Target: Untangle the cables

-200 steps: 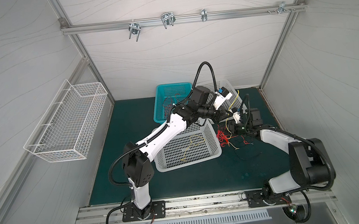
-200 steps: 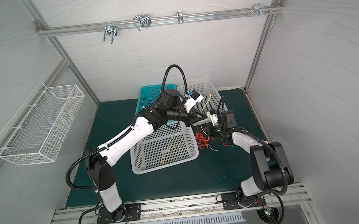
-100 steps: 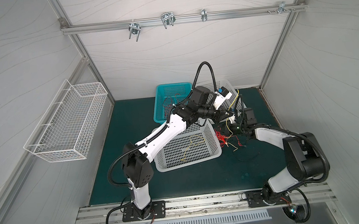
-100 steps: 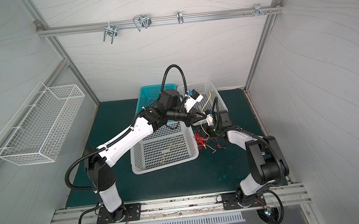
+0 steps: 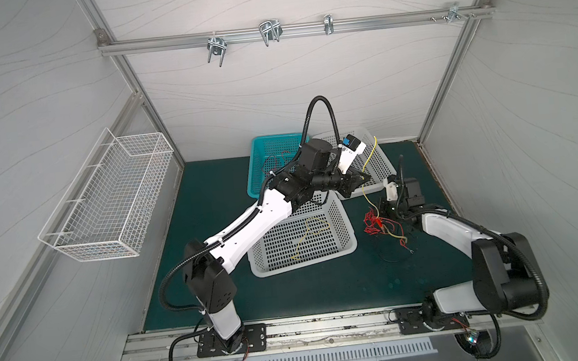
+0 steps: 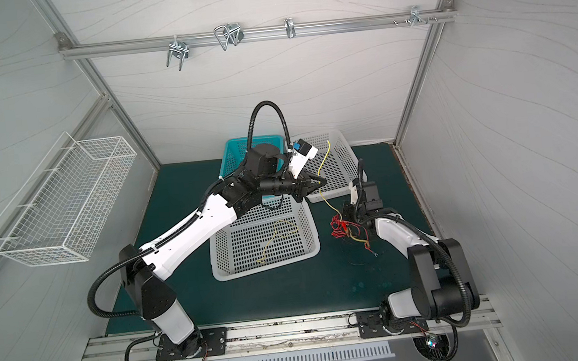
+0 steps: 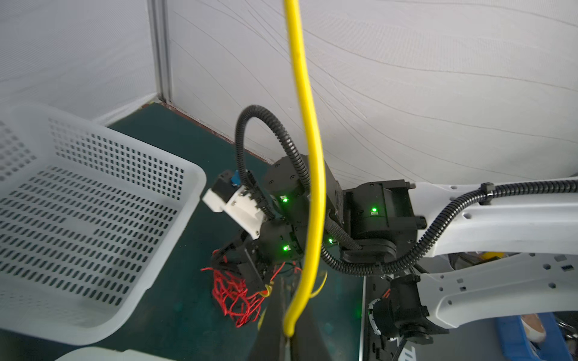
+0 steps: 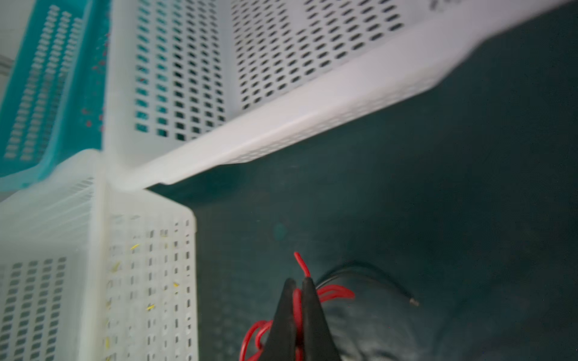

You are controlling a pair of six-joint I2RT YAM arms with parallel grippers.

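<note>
The cables [image 5: 381,224] [image 6: 345,229] lie as a mostly red tangle on the green mat, right of the large white basket. One yellow cable [image 5: 369,161] [image 7: 308,156] rises out of the tangle. My left gripper [image 5: 361,178] [image 6: 321,181] [image 7: 289,331] is shut on it, raised over the rear white basket. My right gripper [image 5: 388,211] [image 6: 350,215] [image 8: 298,283] is down at the tangle, shut on a red cable [image 8: 301,265]. A black cable [image 8: 375,278] curls on the mat beside it.
The large white basket [image 5: 306,264] holds a loose yellow wire [image 5: 315,227]. Behind it stand a teal basket [image 5: 262,144] and a rear white basket [image 5: 380,165]. A wire basket [image 5: 108,198] hangs on the left wall.
My right gripper has stayed down at the tangle. The left arm has moved a little to the left with the yellow cable.
</note>
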